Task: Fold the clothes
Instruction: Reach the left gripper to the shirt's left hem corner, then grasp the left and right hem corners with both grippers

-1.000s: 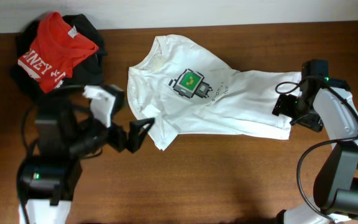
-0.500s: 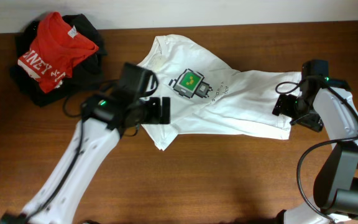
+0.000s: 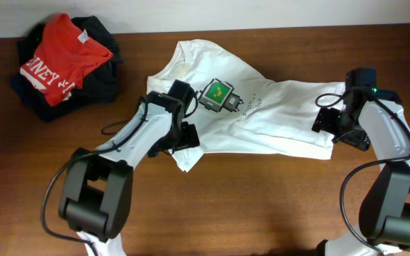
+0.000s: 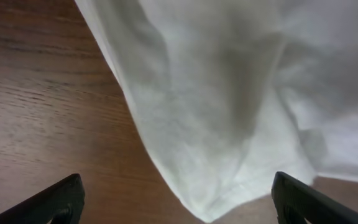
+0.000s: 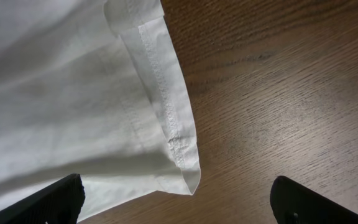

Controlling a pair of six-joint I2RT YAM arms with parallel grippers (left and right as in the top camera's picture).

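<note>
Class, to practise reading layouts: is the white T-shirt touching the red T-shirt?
Apart. The overhead view shows a strip of bare wooden table between the white T-shirt and the red T-shirt.

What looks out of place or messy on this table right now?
The white T-shirt lies crooked and rumpled, slanting across the table, its near sleeve creased rather than flat. At the far left corner, a red T-shirt sits crumpled on a heap of dark garments. Nothing looks torn or spilled.
</note>
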